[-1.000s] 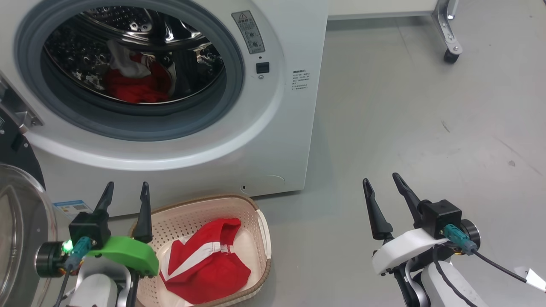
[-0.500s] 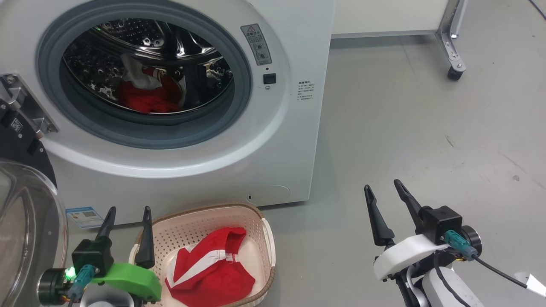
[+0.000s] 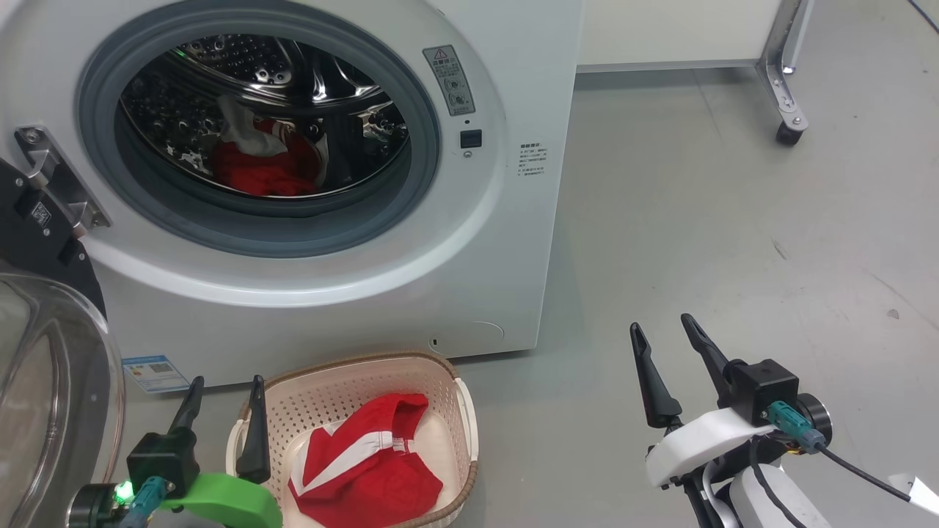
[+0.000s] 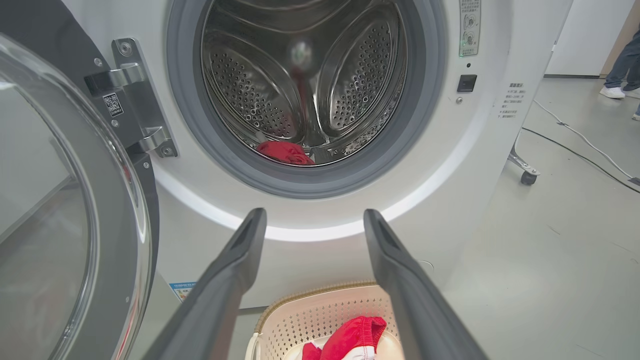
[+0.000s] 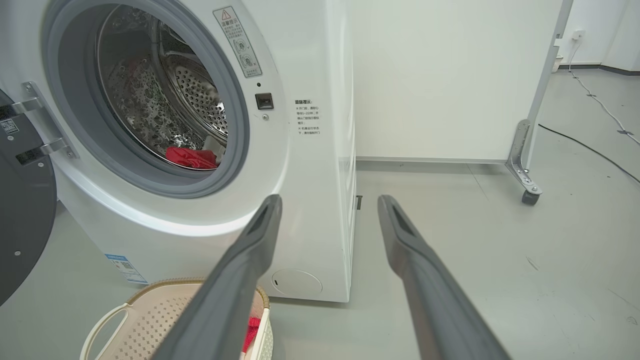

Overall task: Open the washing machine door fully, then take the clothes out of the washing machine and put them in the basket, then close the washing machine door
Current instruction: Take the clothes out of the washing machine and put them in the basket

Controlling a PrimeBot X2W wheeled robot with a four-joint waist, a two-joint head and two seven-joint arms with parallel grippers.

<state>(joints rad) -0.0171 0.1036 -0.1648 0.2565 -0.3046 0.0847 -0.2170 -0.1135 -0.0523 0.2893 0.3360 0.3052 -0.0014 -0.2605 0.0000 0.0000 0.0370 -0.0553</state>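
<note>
Shiny perforated metal drum (image 4: 310, 90); perforated plastic basket (image 3: 323, 396); red cloth (image 3: 367, 469).

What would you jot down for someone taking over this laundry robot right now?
Left gripper: jaws open, empty, low near the basket.
Right gripper: jaws open, empty, over the floor.
Washing machine door stands swung wide open, left of the washing machine.
Done: door open; one red garment lies in the basket.
Left: red and white fabric lies in the drum; move it to the basket, then close the door.
</note>
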